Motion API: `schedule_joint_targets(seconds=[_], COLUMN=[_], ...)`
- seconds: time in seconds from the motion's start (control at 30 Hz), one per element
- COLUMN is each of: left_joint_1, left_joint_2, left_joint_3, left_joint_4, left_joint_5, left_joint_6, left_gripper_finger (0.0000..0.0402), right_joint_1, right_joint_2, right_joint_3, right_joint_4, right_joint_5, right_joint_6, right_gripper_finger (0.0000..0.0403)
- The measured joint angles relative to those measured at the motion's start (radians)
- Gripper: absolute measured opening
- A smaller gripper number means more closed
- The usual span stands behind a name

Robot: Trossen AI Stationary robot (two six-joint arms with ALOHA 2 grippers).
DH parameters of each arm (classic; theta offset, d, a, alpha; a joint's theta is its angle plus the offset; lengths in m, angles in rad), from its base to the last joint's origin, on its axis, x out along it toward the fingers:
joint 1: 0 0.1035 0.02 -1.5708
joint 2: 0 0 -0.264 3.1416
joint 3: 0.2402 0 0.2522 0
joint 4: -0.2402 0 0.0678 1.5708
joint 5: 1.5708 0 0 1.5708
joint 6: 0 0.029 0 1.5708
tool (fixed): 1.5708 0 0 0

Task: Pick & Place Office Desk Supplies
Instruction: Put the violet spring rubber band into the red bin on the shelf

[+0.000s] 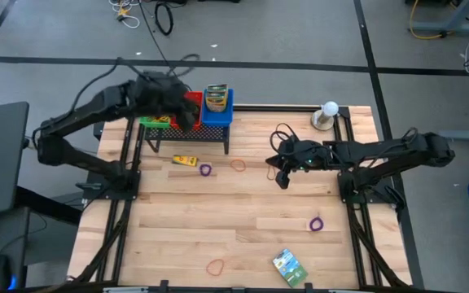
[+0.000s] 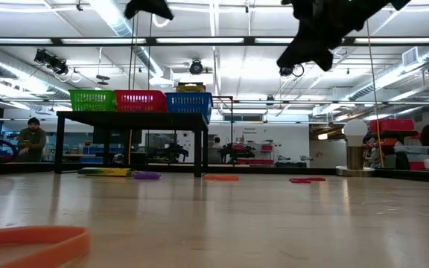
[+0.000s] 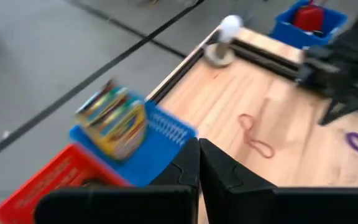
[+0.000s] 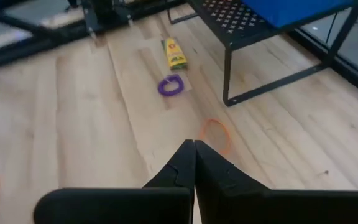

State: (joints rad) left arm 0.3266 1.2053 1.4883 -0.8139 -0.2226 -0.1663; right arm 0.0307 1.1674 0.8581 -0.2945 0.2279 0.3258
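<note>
My left gripper (image 1: 187, 112) hangs shut and empty above the rack, over the red basket (image 1: 192, 101) beside the blue basket (image 3: 157, 146), which holds crayon boxes (image 3: 112, 119). My right gripper (image 1: 282, 179) is shut and empty above the table's middle right. In its wrist view an orange rubber band (image 4: 215, 132) lies flat just ahead of the fingertips (image 4: 194, 155), with a purple band (image 4: 170, 85) and a yellow crayon box (image 4: 175, 54) beyond it. Another purple band (image 1: 316, 224), an orange band (image 1: 216, 265) and a green packet (image 1: 288, 264) lie nearer the front edge.
The black wire-mesh rack (image 1: 184, 137) stands at the far left on thin legs and carries green (image 2: 94, 100), red and blue baskets. A white ball on a round base (image 1: 326, 115) stands at the far right corner. People show in the room behind the table.
</note>
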Motion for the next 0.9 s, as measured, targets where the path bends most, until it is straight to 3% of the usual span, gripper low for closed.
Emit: schedule_joint_targets(seconds=[0.17,0.4,0.67,0.9], left_joint_1=[-0.153,-0.232,-0.369,-0.513], left_joint_2=[0.046,0.107,0.098,0.097], left_joint_3=[-0.001,-0.028,-0.343,-0.546], left_joint_4=[0.134,0.243,0.560,0.607], left_joint_5=[-0.044,-0.021,-0.054,-0.190], left_joint_6=[0.077,0.066,-0.125,-0.320], left_gripper_finger=[0.0005,0.0004,0.0004,0.0007], right_joint_1=[0.000,0.000,0.012,0.071], right_joint_2=[-0.070,-0.127,-0.128,-0.128], right_joint_3=[-0.053,-0.054,-0.053,-0.053], right_joint_4=[0.000,-0.037,-0.071,-0.138], right_joint_5=[0.008,0.012,0.015,0.034], right_joint_6=[0.061,0.055,0.055,0.085], right_gripper_finger=[0.0004,0.0005,0.0015,0.0008])
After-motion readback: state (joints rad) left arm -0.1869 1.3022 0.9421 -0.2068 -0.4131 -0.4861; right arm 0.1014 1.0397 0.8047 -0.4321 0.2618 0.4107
